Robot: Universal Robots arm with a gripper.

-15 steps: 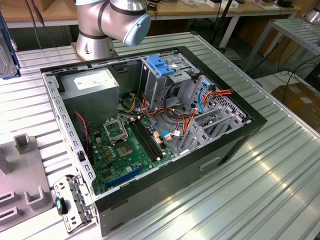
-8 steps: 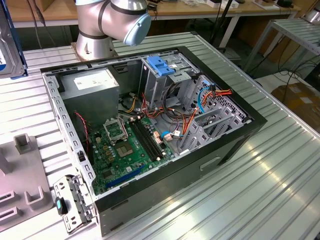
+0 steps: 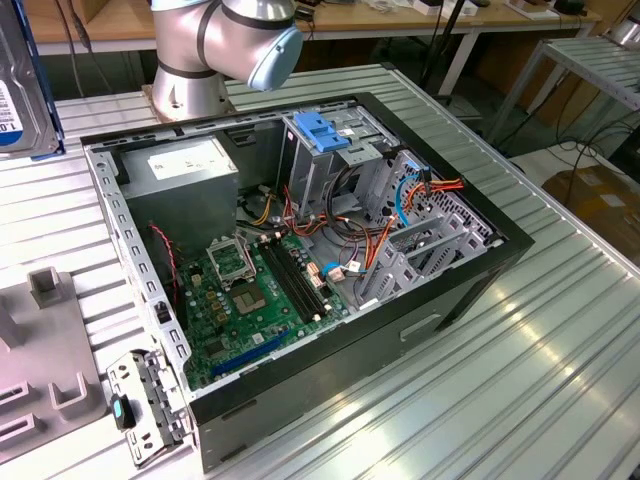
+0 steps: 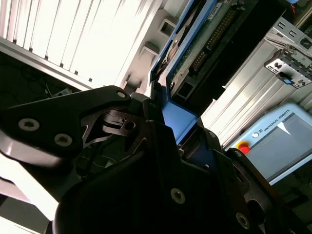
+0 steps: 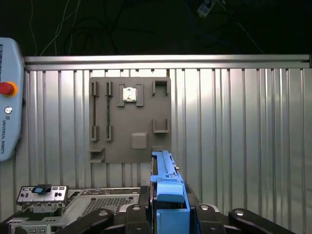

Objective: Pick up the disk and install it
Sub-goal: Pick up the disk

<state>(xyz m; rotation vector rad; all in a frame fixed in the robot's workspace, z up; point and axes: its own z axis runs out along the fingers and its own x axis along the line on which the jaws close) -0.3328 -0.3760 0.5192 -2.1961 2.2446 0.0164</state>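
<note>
Black linkages of the pincer (image 5: 168,217) sit closest in both wrist views. They are pressed against the disk (image 5: 165,180), pinching it by its flanks so that one blue side rail (image 4: 178,119) juts out between them. In the exterior view the disk (image 3: 20,100) sits at the exterior view's far left edge, seemingly lifted clear of the desk (image 3: 540,380) and well apart from the open computer case (image 3: 330,385). The step in hand looks like carrying the disk across to the case. To do it well, I judge the grip should be square on the rails so the disk cannot tilt. The travel should also run high enough to clear the case wall and line the rails up with the drive cage (image 3: 345,170) under its blue latch (image 3: 322,132), away from the loose orange and red wires (image 3: 385,240). The desk is ribbed, shiny aluminium. A grey fixture plate (image 5: 129,122) lies on it, with a teach pendant (image 5: 7,97) just beside the plate. Behind the arm's base (image 3: 200,60) stand wooden benches (image 3: 400,20) in what looks like a workshop.
</note>
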